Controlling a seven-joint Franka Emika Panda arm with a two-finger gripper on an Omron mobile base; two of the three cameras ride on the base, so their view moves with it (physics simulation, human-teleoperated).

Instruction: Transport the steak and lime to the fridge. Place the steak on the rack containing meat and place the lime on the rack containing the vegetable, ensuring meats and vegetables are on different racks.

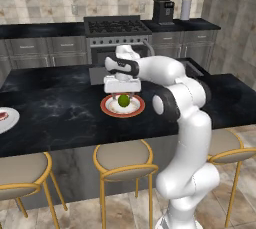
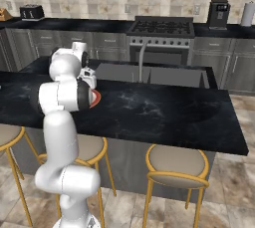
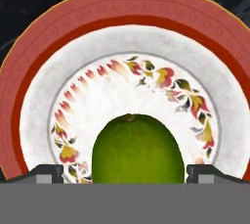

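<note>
Straddling the small round glossy green lime (image 3: 137,149), the two-finger gripper (image 3: 125,173) stands spread, dark tips at nine and three o'clock; the fruit sits on a red-rimmed floral plate (image 3: 44,71), where an off-centre squeeze could roll it away

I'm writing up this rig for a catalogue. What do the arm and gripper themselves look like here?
The arm is glossy white, built of rounded, bulbous segments with dark grey to black bands at the joints; no loose cables or markings are visible. The gripper has a boxy white hand body under a dark wrist section. In the hand view its fingertips are small, dark grey and blocky.
</note>
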